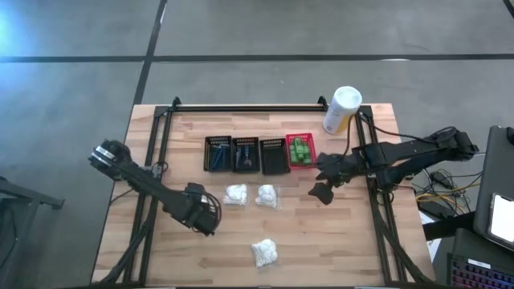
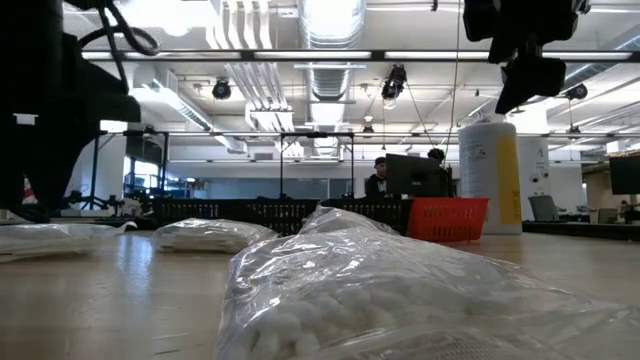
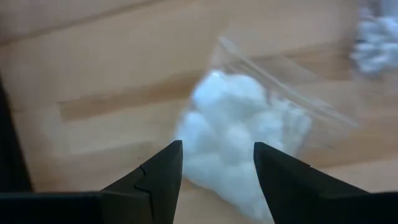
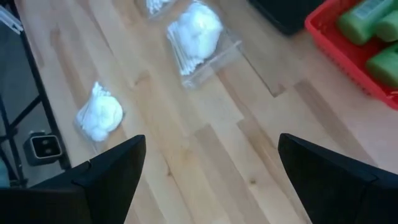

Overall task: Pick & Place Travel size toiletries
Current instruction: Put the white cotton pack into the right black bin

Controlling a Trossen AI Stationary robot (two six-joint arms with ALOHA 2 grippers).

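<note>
Care suits this approach: left gripper [image 3: 217,180], jaws parted and empty, should straddle the white bundle [image 3: 239,140] squarely before closing, while the right gripper [image 1: 324,189] waits wide open.

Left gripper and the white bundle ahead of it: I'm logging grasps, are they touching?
Not yet. The left wrist view shows the left gripper open above the white bundle.

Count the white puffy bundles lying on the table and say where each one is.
4. One bundle lies just ahead of the left gripper, two beside it below the black baskets, and one alone near the table's front edge. One is hidden under the left gripper in the high view.
</note>
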